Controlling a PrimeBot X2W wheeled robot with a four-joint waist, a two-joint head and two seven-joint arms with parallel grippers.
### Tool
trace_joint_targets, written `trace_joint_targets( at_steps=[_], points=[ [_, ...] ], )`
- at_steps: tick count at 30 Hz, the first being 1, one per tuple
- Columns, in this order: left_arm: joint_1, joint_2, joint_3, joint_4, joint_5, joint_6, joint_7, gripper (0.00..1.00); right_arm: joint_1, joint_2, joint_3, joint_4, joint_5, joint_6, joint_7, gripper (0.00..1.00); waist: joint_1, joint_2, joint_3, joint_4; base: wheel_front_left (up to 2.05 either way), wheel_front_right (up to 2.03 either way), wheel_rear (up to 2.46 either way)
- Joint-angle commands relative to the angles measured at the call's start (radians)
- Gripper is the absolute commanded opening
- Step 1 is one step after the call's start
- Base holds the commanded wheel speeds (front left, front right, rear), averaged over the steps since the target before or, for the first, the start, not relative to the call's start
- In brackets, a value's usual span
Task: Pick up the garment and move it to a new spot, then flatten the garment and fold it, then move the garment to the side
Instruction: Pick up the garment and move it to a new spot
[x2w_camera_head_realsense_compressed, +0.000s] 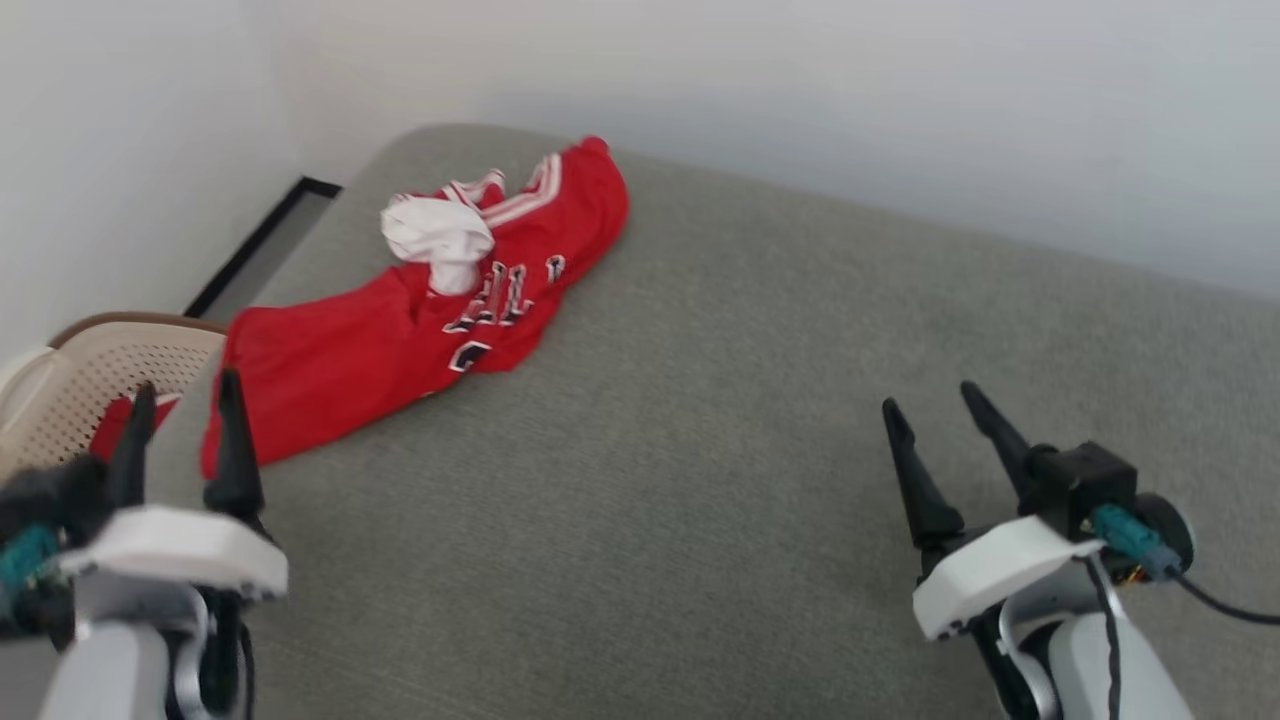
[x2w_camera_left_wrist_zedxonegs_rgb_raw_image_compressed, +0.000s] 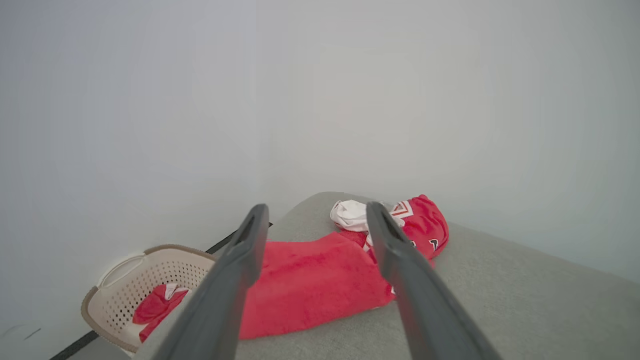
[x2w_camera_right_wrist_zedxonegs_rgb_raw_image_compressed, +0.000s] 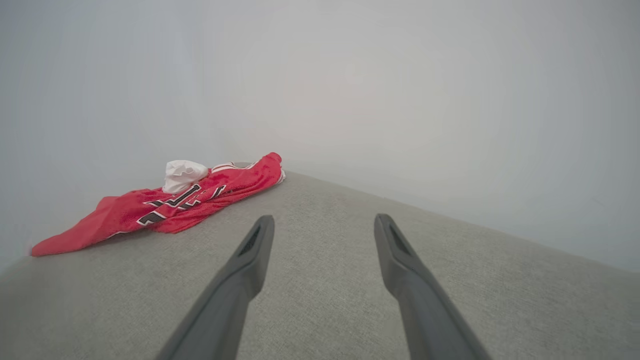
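The left fingers (x2w_camera_head_realsense_compressed: 232, 450) stand wide apart with nothing between them, and the right fingers (x2w_camera_head_realsense_compressed: 915, 480) are spread just as wide and equally empty. Both pairs hover over the grey fabric surface (x2w_camera_head_realsense_compressed: 700, 450), touching no cloth. The garment (x2w_camera_head_realsense_compressed: 350, 350), a red jersey with black white-outlined letters and a bunched white sleeve, lies crumpled on that surface just ahead of the left fingers, its near red edge close to their tips and its striped end farther off toward the wall (x2w_camera_head_realsense_compressed: 900, 100). In the left wrist view it (x2w_camera_left_wrist_zedxonegs_rgb_raw_image_compressed: 310, 280) shows beyond and between the left fingers (x2w_camera_left_wrist_zedxonegs_rgb_raw_image_compressed: 240, 265). From the right fingers (x2w_camera_right_wrist_zedxonegs_rgb_raw_image_compressed: 247, 265) it (x2w_camera_right_wrist_zedxonegs_rgb_raw_image_compressed: 150, 212) lies well apart, ahead and to their left. A perforated cream basket (x2w_camera_head_realsense_compressed: 90, 380) sits to the outer side of the left fingers, beside the surface, with some red cloth (x2w_camera_left_wrist_zedxonegs_rgb_raw_image_compressed: 155, 305) inside.
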Motion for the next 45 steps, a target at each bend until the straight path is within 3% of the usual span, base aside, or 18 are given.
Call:
trace_joint_targets(
  at_steps=[1, 9, 17, 26, 33, 43, 44, 45],
  points=[
    [-0.057, 0.014, -0.004, 0.035, 0.007, -0.012, -0.001, 1.0, -0.025, -0.006, -0.001, -0.02, -0.008, 0.0, 0.011, 1.0, -0.0001, 0.0, 0.053, -0.04, 0.0, 0.0, 0.0],
    [-0.294, 0.063, -0.013, 0.212, -0.003, -0.073, -0.028, 1.0, -0.062, -0.028, -0.014, -0.1, -0.027, 0.0, 0.047, 1.0, -0.0001, 0.0, 0.191, -0.112, 0.0, 0.0, 0.0],
    [-0.55, 0.089, -0.018, 0.482, -0.039, -0.134, -0.041, 1.0, -0.111, -0.052, -0.024, -0.183, -0.041, 0.0, 0.086, 1.0, -0.0001, 0.0, 0.34, -0.165, 0.0, 0.0, 0.0],
    [-0.753, 0.117, -0.054, 0.775, -0.064, -0.163, 0.007, 1.0, -0.15, -0.067, -0.03, -0.248, -0.041, 0.0, 0.112, 1.0, -0.0001, 0.0, 0.459, -0.209, 0.0, 0.0, 0.0],
    [-0.864, 0.12, -0.067, 0.993, -0.102, -0.169, 0.164, 1.0, -0.163, -0.076, -0.03, -0.279, -0.045, 0.0, 0.14, 1.0, -0.0001, 0.0, 0.528, -0.228, 0.0, 0.0, 0.0],
    [-0.83, 0.052, -0.106, 1.141, -0.146, -0.169, 0.556, 1.0, -0.183, -0.083, -0.017, -0.297, -0.044, 0.0, 0.163, 1.0, -0.0001, 0.0, 0.561, -0.234, 0.0, 0.0, 0.0],
    [-0.83, 0.053, -0.1, 1.143, -0.155, -0.17, 0.563, 0.81, -0.184, -0.083, -0.017, -0.297, -0.044, 0.0, 0.163, 1.0, -0.0001, 0.0, 0.561, -0.235, 0.0, 0.0, 0.0],
    [-0.838, 0.056, -0.094, 1.14, -0.161, -0.171, 0.553, 0.0, -0.186, -0.082, -0.015, -0.295, -0.044, 0.0, 0.162, 1.0, -0.0001, 0.0, 0.559, -0.235, 0.0, 0.0, 0.0]
  ],
)
